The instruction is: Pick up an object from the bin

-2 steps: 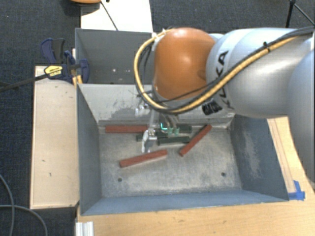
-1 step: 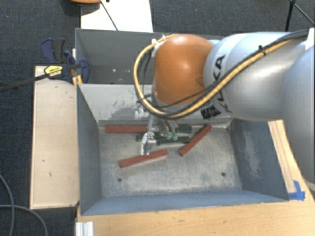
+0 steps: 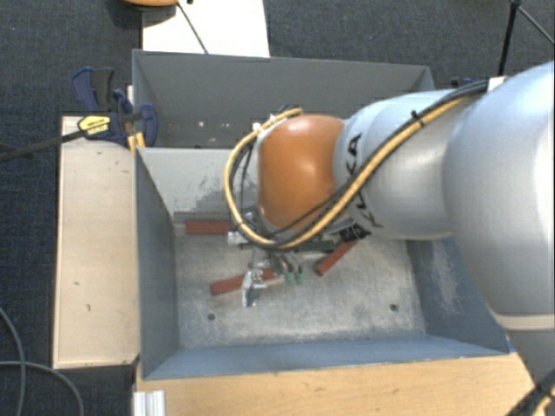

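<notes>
Grey metal bin with a robot gripper lowered to its floor.
A reddish-brown stick lies flat left of centre, its right end at the gripper; whether the jaws are spread or pinching it cannot be told. A small green piece lies just right.

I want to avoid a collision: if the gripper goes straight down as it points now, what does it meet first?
Probably the reddish-brown flat stick lying below the gripper, on the floor of the grey metal bin; depth is unclear.

Red sticks ctr; front floor free
</notes>
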